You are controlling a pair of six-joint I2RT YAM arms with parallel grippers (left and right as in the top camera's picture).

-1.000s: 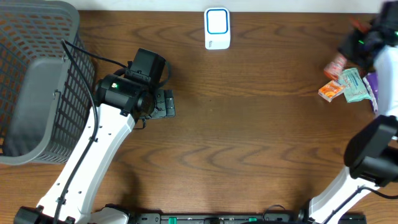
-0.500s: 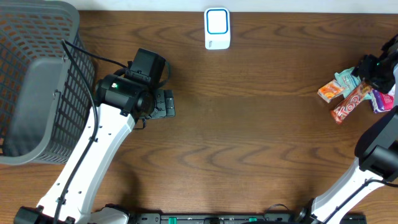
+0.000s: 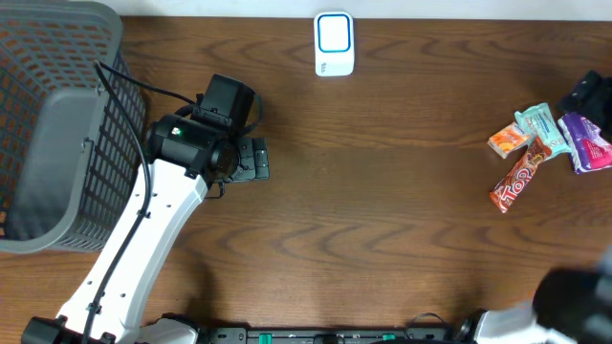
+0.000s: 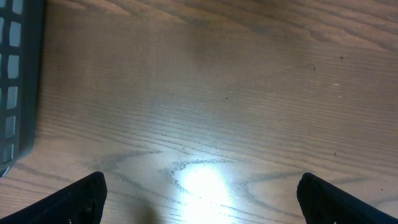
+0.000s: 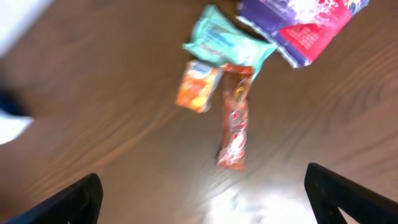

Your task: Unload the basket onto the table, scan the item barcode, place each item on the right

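Observation:
A long red snack bar (image 3: pixel 517 177) lies flat on the table at the right, just below a heap of packets. It also shows in the right wrist view as the red bar (image 5: pixel 233 134), ahead of my right gripper (image 5: pixel 202 180), which is open and empty above the wood. A white scanner with a blue-framed window (image 3: pixel 334 43) stands at the table's far edge. My left gripper (image 3: pixel 251 160) hovers left of centre; in its wrist view the left gripper (image 4: pixel 202 183) is open over bare wood. No barcode is readable.
An orange packet (image 3: pixel 509 140), a teal packet (image 3: pixel 536 124) and a purple packet (image 3: pixel 585 141) lie together at the right edge. A grey mesh basket (image 3: pixel 57 124) fills the left side. A dark part of the right arm (image 3: pixel 585 94) shows at the right edge.
My right gripper opened and let go of the red bar, which came down and to the left onto the table beside the packets. The right arm pulled away. The left arm stayed still.

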